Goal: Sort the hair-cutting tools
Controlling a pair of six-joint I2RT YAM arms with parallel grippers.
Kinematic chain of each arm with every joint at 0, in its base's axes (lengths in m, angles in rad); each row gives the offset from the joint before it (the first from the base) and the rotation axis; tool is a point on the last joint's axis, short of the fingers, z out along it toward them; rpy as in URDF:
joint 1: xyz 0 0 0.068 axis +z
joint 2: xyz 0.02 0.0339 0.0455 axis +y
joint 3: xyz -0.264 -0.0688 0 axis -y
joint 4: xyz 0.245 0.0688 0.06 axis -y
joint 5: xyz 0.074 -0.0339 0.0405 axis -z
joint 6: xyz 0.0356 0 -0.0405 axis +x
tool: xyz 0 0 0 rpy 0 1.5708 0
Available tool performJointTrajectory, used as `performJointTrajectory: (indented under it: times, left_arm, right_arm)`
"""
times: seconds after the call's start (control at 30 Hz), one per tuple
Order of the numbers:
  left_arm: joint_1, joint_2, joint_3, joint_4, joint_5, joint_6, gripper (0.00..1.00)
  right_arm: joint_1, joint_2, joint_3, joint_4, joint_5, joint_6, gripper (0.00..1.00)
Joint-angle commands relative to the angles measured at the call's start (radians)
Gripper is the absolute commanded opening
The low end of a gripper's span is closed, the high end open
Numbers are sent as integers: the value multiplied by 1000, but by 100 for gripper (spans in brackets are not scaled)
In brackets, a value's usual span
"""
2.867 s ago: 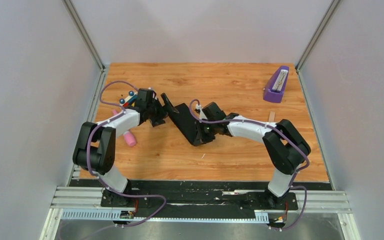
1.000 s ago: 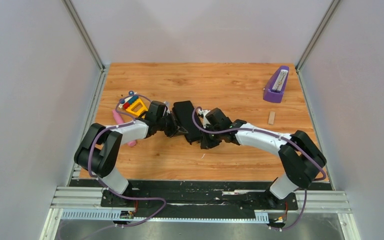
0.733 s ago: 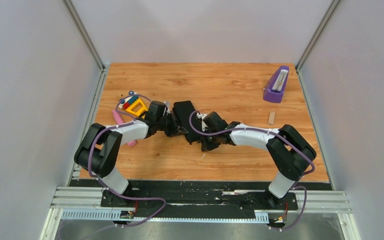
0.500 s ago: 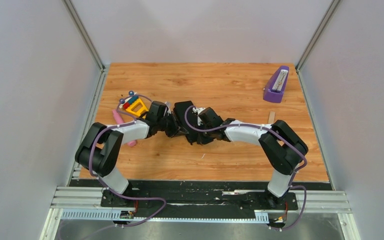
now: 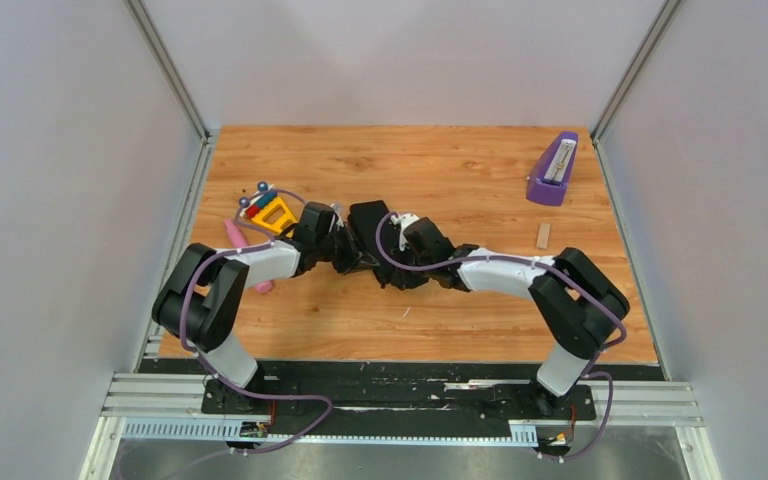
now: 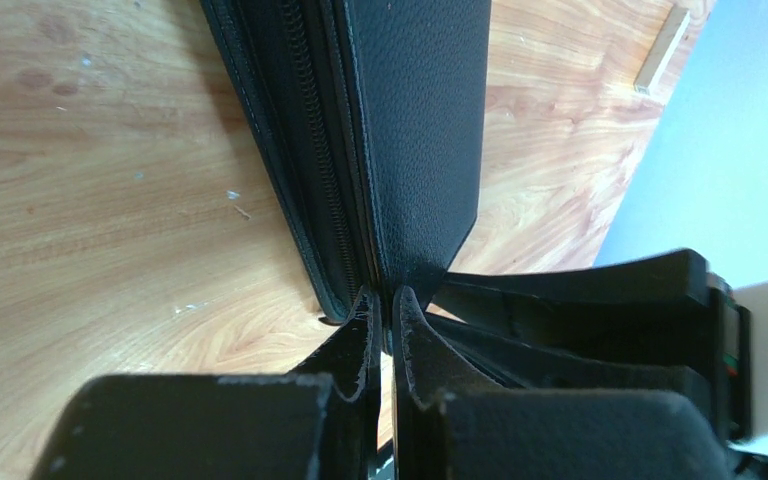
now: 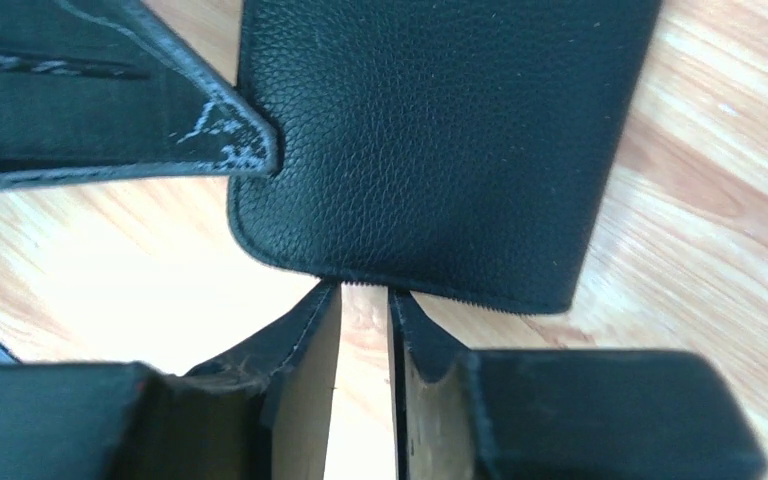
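No hair-cutting tools show in any view. A black zip case [image 5: 368, 225] lies mid-table between both arms. My left gripper [image 5: 358, 260] is shut on a thin corner edge of that case [image 6: 415, 130], the fingertips [image 6: 365, 320] pinched together on it. My right gripper [image 5: 392, 272] meets the case [image 7: 430, 140] from the right. Its jaws stand a narrow gap apart with bare wood showing between them, tips [image 7: 365, 292] just at the case's stitched edge and holding nothing. The case's zip side [image 6: 305, 150] faces the left wrist camera.
A yellow and red toy [image 5: 271, 212] and a pink tube [image 5: 232, 234] lie behind the left arm. A purple holder [image 5: 553, 170] stands at the back right. A small wooden block [image 5: 543, 234] lies behind the right arm.
The right gripper has stayed about where it was and its jaws have parted slightly. The case, closed earlier, still lies closed. The left gripper has closed on the case.
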Motion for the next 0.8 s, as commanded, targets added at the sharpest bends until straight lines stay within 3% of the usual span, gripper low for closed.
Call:
performJointTrajectory:
  times: [0.0,0.17,0.47,0.6,0.77]
  left_arm:
    - [-24,8,17,45,41,-21,0]
    - [-24,7,6,66,39,-46,0]
    - [-24,11,6,78,28,-65,0]
    - [-24,29,4,103,33,-87,0]
    - [-27,58,-1,133,34,-105,0]
  right_arm:
    - [-3,-180,-73,131,61,7,28]
    - [-2,-262,-165,188,42,2,29]
    - [0,-188,-155,180,-83,-2,21]
    - [10,-181,-130,165,-129,13,31]
    - [24,-127,-119,177,-70,48,42]
